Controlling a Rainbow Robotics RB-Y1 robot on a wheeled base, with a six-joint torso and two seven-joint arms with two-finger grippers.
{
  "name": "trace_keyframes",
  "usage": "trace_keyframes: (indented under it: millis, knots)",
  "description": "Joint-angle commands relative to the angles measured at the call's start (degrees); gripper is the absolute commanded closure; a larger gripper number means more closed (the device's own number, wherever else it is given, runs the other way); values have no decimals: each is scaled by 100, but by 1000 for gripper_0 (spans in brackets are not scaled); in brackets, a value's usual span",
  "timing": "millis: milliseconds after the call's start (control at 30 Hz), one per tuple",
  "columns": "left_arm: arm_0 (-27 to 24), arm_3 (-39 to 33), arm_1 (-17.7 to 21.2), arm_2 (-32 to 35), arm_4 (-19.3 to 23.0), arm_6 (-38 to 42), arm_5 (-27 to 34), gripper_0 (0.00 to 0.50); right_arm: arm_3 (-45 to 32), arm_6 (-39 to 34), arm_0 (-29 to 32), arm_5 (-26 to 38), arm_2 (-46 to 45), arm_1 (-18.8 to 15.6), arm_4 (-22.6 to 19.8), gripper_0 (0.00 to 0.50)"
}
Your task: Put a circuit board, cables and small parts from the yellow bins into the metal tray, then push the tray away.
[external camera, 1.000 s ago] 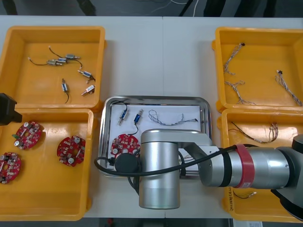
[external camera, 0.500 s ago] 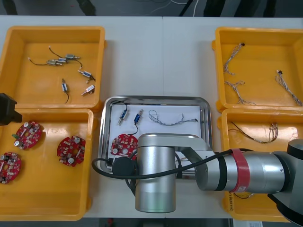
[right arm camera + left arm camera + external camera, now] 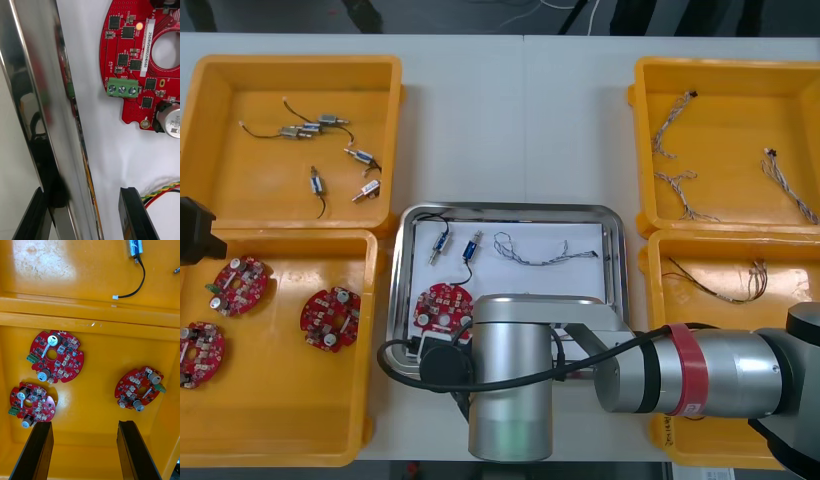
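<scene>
The metal tray (image 3: 510,210), white inside, holds two small metal parts (image 3: 455,246), a twisted blue and white cable (image 3: 530,250) and a round red circuit board (image 3: 440,305). My right arm's wrist (image 3: 510,380) covers the tray's near side. In the right wrist view my right gripper (image 3: 82,191) is open and straddles the tray's near rim (image 3: 37,93): one finger is outside it, the other inside. Close ahead lie the circuit board (image 3: 142,67) and a red and yellow cable (image 3: 165,189). My left gripper (image 3: 85,423) hangs open over the near-left bin.
Yellow bins flank the tray. The far-left bin (image 3: 210,150) has several small metal parts; the near-left bin (image 3: 280,400) has three circuit boards (image 3: 56,356). The far-right bin (image 3: 730,80) and near-right bin (image 3: 660,290) hold cables. Bare table lies beyond the tray.
My right wrist has shifted slightly left and toward the table's near edge. The tray and its contents have stayed put, and the left arm has not moved.
</scene>
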Motion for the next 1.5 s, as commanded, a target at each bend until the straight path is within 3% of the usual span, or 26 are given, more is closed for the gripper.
trace_keyframes:
  millis: [33, 433, 533, 567, 600, 667, 733, 767, 1167, 1500]
  knots:
    - [88, -167, 210, 170, 45, -587, 36, 0, -96, 178, 129, -87, 112, -50, 123, 0]
    - [88, -167, 210, 170, 45, -587, 36, 0, -96, 178, 199, -114, 120, -85, 307, 0]
    - [88, -167, 210, 170, 45, -587, 36, 0, -96, 161, 199, -114, 120, -94, 404, 155]
    - [88, -167, 210, 170, 45, -587, 36, 0, -96, 152, 199, -114, 120, -94, 439, 243]
    - [88, -167, 210, 170, 45, -587, 36, 0, -96, 161, 199, -114, 120, -94, 466, 286]
    - [88, -167, 210, 170, 45, -587, 36, 0, -96, 152, 199, -114, 120, -94, 483, 341]
    - [88, -167, 210, 170, 45, -587, 36, 0, -96, 152, 199, -114, 112, -94, 483, 353]
    - [88, -167, 210, 170, 45, -587, 36, 0, -113, 152, 199, -114, 120, -102, 501, 383]
    - [88, -167, 210, 170, 45, -587, 36, 0, -272, 187, 190, -114, 120, -129, 554, 410]
    - [88, -167, 210, 170, 45, -587, 36, 0, -439, 161, -73, -114, 358, -208, 562, 464]
